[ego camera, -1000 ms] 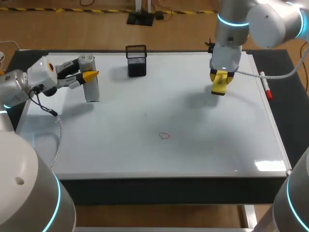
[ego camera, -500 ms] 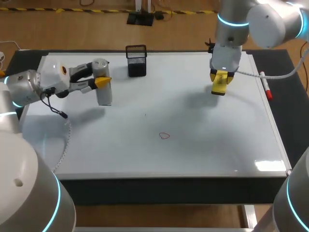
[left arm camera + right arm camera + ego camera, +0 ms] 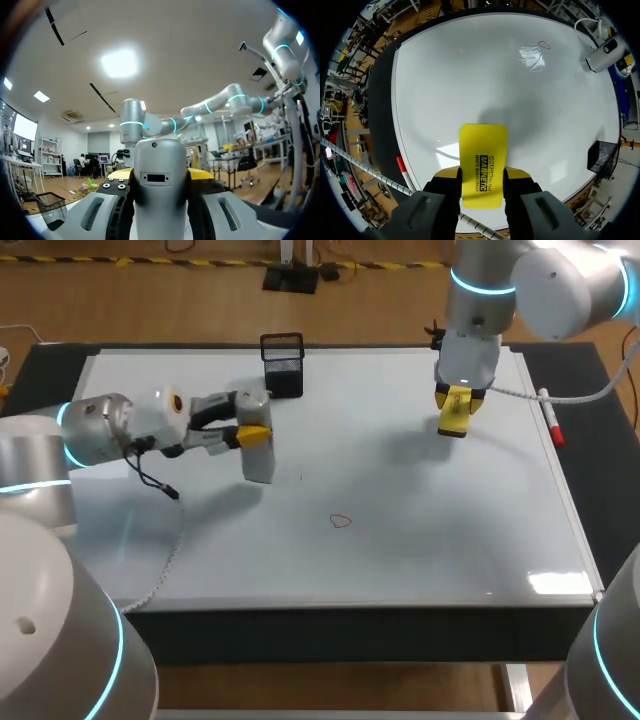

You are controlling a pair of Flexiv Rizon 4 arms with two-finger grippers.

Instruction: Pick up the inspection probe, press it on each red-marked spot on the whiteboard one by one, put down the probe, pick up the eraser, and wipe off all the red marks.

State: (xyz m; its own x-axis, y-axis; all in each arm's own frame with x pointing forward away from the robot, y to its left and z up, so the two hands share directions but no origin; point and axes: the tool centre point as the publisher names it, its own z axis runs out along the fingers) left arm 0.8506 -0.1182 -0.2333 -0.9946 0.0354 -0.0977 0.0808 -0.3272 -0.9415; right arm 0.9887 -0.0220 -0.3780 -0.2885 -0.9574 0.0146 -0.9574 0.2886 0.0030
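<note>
Fingers [image 3: 253,436] of the left gripper [image 3: 250,430] are clamped on the probe [image 3: 259,465], a grey cylinder held upright over the left half of the whiteboard [image 3: 420,540]. The left arm comes in low from the left edge. In the left wrist view the probe [image 3: 160,200] fills the gap between the fingers, with one yellow tip [image 3: 119,173] pressed to each flank. Whether its lower end touches the board I cannot tell.

A black mesh basket [image 3: 283,365] stands on the board's far edge, just beyond these fingers. From the left wrist it [image 3: 50,207] shows off to one side of the probe.

The red mark [image 3: 341,522], a small loop, lies on the board nearer the front, apart from the probe's lower end and between the two grippers.

The right gripper [image 3: 455,408] hangs above the right far part of the board, fingers pointing down and closed on the yellow eraser [image 3: 453,422]. The right wrist view shows the eraser [image 3: 483,147] gripped from both sides, sticking out ahead of the tips [image 3: 448,173]. The mark [image 3: 544,45] is well ahead of them.

A red-capped marker [image 3: 550,425] lies on the board's right edge, beside the right fingers.
</note>
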